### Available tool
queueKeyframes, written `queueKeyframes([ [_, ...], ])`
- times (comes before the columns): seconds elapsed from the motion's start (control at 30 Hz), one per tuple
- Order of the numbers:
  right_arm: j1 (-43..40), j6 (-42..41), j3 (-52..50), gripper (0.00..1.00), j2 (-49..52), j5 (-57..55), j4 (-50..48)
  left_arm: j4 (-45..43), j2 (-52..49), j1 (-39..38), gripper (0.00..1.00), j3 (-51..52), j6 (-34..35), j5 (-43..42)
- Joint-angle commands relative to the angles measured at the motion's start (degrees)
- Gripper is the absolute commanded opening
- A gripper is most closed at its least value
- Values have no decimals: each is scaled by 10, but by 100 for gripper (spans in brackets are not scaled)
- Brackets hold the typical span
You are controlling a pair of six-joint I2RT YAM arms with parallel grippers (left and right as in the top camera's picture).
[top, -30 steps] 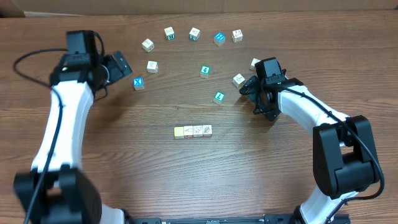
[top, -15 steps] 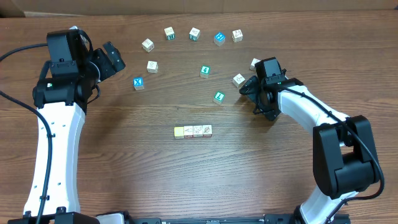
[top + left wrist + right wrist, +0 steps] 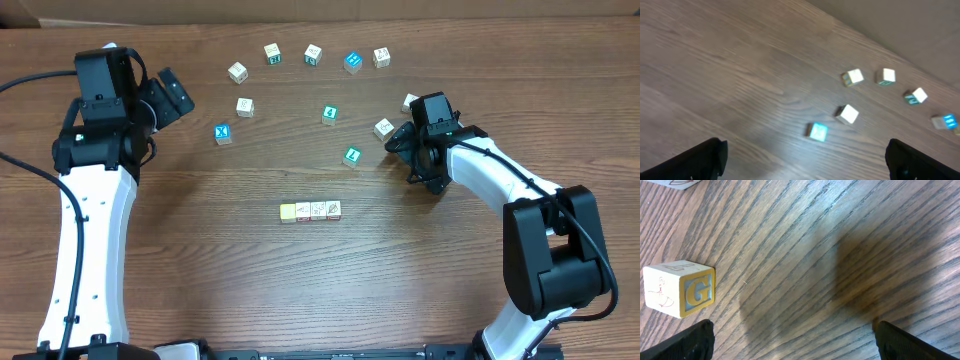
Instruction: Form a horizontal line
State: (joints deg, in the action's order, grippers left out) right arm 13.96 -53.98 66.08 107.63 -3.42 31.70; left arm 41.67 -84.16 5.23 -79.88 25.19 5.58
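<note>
The horizontal line (image 3: 311, 211) lies at the table's middle: a pale yellow cube (image 3: 288, 212) at its left end, then three whitish wooden cubes touching side by side. It appears in neither wrist view. My left gripper (image 3: 172, 94) hangs open at the far left, well away from the row, and its wrist view shows wide-apart fingertips (image 3: 701, 159) with loose cubes on the table beyond them. My right gripper (image 3: 412, 158) is open low over the table to the right of the row, nothing between its fingers (image 3: 910, 342).
Loose cubes form an arc across the back: a blue-faced one (image 3: 223, 133), teal ones (image 3: 352, 155) (image 3: 329, 114), whitish ones (image 3: 245, 105) (image 3: 237, 71). A cube with a G face (image 3: 680, 294) sits just left of my right gripper, the same cube (image 3: 384, 127).
My left arm has swung back and to the left, away from the blue-faced cube, still open. The right arm and the row of cubes have not moved.
</note>
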Motion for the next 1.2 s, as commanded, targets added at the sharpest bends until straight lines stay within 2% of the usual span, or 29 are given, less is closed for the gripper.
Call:
queueKeyframes([
  [0.0,-2,0,-5,100,-9,-8,-2,37,30,-4,100,-9,-12,32],
  [0.1,-2,0,-5,100,-9,-8,-2,74,40,-4,99,-7,-27,56],
  [0.2,-2,0,-5,100,-9,-8,-2,96,47,-4,100,-1,-72,56],
  [0.4,-2,0,-5,100,-9,-8,-2,60,65,-4,99,80,-100,53],
  [0.67,-2,0,-5,100,-9,-8,-4,-118,124,-4,99,291,-101,49],
  [0.87,-2,0,-5,100,-9,-8,-4,-246,160,-21,99,437,-139,49],
  [1.1,-2,0,-5,100,-9,-8,-4,-415,194,-66,100,568,-164,49],
  [1.17,-2,0,-5,100,-9,-8,-4,-438,201,-71,100,591,-164,49],
])
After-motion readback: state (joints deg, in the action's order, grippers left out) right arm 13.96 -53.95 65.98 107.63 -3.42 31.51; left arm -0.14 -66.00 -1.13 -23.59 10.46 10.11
